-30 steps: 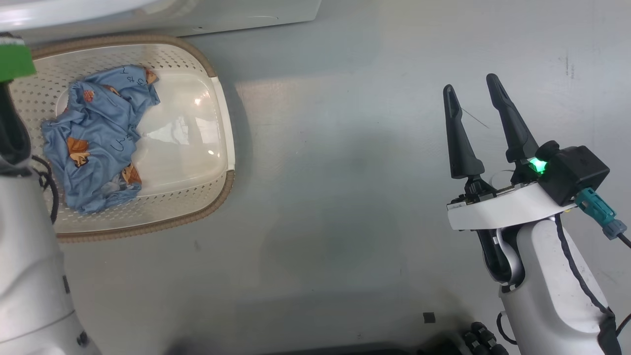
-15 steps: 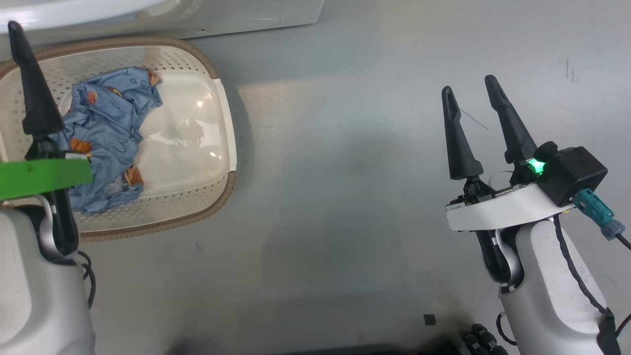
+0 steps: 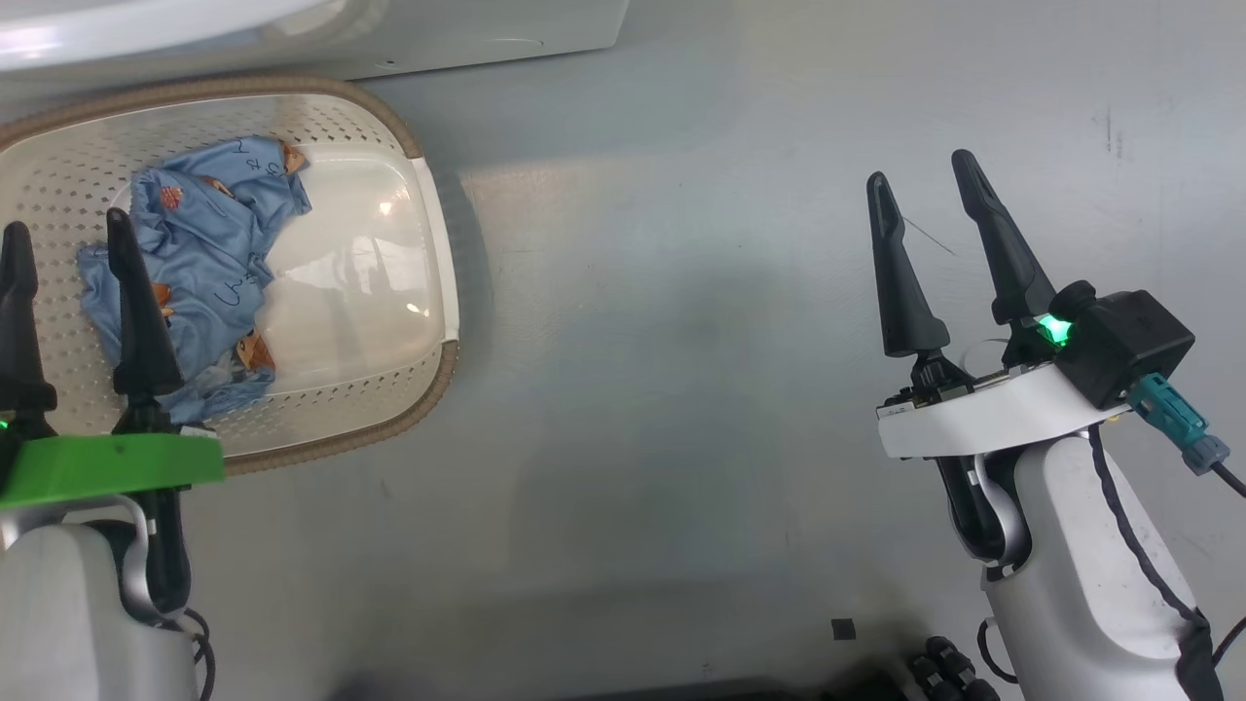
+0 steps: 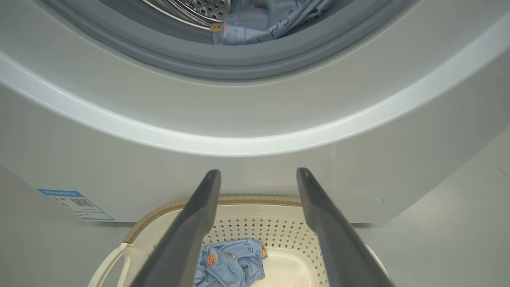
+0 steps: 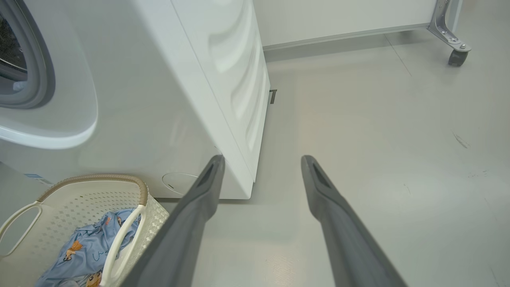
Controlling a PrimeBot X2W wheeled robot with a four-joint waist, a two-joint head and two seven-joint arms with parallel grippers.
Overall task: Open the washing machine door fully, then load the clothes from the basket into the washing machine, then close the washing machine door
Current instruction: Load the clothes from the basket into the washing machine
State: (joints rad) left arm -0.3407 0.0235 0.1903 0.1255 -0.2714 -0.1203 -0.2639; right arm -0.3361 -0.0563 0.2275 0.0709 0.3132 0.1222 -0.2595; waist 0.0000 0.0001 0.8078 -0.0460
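Your left gripper (image 3: 66,229) hangs above the basket (image 3: 428,253), fingers spread wide and empty, with the clothes (image 3: 204,263) lying under its right fingertip. Your right gripper (image 3: 920,170), well apart over the floor (image 3: 662,341), is spread too and holds nothing.

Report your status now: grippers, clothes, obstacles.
Left gripper open above basket. Right gripper open, empty. Clothes in basket, some in drum. No obstacle seen.
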